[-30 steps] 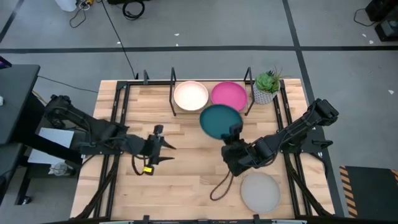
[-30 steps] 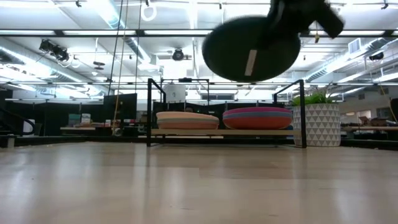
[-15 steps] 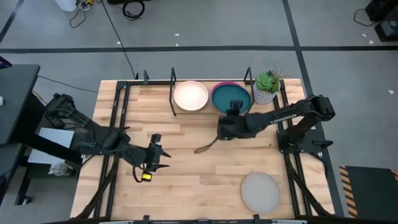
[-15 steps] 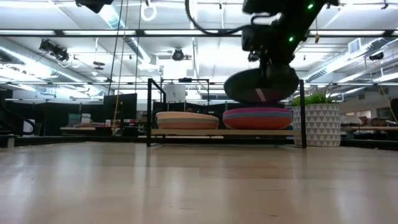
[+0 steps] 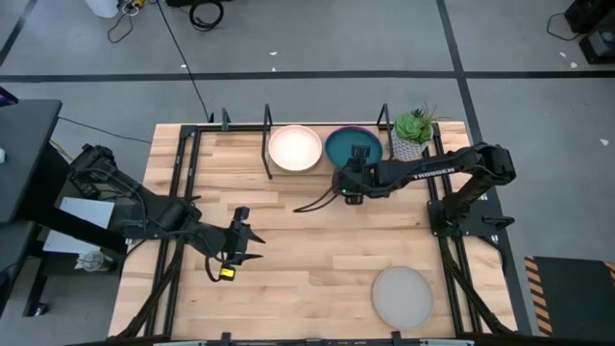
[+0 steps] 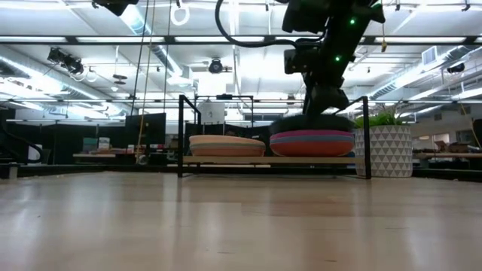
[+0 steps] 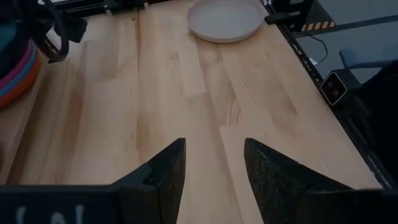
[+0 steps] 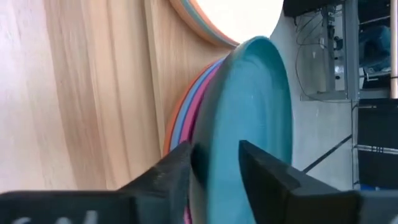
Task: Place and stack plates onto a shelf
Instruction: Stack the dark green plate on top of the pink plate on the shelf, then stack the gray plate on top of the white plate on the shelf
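The dark teal plate point(image 5: 348, 144) sits on top of the right stack point(image 6: 312, 143) on the black shelf point(image 6: 181, 135), over magenta, blue and orange plates point(image 8: 186, 118). My right gripper point(image 5: 359, 158) is opening on its near rim. The left stack point(image 6: 226, 145) has the cream plate point(image 5: 294, 148) on top. The grey plate point(image 5: 403, 296) lies flat on the table near the front edge and also shows in the left wrist view point(image 7: 227, 18). My left gripper point(image 5: 245, 240) is open and empty over the table's left middle. My right gripper is letting go of the teal plate's near rim point(image 8: 217, 134), still between its two fingers, one above the rim and one below. The fingers come slanting down from the table's near side. The plate lies about level on the right stack point(image 6: 312, 123); whether its near edge rests there I cannot tell.
A small green potted plant point(image 5: 413, 135) stands just right of the shelf, close to my right arm. Thin upright shelf posts point(image 5: 267, 130) stand beside the stacks. The bare wooden tabletop point(image 5: 307, 250) spreads between the shelf and the grey plate.
My right gripper has carried the teal plate from above the table's middle toward the far edge and down onto the right stack, covering the magenta plate. My left gripper has shifted a little toward the near edge, still open.
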Robot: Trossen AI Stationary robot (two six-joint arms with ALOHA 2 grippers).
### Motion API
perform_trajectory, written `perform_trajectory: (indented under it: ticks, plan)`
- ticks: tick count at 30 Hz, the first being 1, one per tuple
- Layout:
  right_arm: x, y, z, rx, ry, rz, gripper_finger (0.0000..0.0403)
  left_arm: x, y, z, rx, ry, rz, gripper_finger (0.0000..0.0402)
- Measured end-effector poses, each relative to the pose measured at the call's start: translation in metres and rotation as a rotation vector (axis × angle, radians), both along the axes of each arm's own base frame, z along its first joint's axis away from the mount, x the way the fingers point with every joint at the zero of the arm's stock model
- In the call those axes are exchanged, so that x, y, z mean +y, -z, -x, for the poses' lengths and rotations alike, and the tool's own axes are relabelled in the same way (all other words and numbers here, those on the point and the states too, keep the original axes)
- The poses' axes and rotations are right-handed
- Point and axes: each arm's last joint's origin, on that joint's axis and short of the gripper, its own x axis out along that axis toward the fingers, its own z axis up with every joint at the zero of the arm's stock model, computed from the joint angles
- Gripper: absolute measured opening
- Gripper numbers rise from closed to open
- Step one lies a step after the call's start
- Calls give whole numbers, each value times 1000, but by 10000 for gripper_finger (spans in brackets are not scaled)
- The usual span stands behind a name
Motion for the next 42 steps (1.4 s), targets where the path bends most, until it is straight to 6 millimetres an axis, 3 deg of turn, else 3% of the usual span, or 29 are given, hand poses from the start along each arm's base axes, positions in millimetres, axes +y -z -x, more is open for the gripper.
perform_trajectory:
  ticks: [5,12,17,20,23,31,35,42]
  plan:
    - [11,-2,-2,-45,-8,-55,197,0,0,0,0,1,-1,172]
    - [59,-21,-9,-133,-102,-46,224,2,-1,-2,-15,12,-43,172]
    - [97,-19,-4,-172,-171,-333,219,9,-1,-5,-22,4,-88,172]
    - [115,-15,5,-113,-168,-557,216,14,-1,-8,-25,6,-132,172]
    - [134,-12,19,-28,-114,-672,213,20,-2,-12,-36,7,-173,172]
    - [178,16,65,120,-58,-673,204,32,-4,-18,-62,14,-269,172]
    - [189,31,80,128,1,-690,200,37,-7,-22,-87,14,-303,172]
    - [190,56,100,161,122,-727,184,45,-11,-28,-134,37,-286,172]
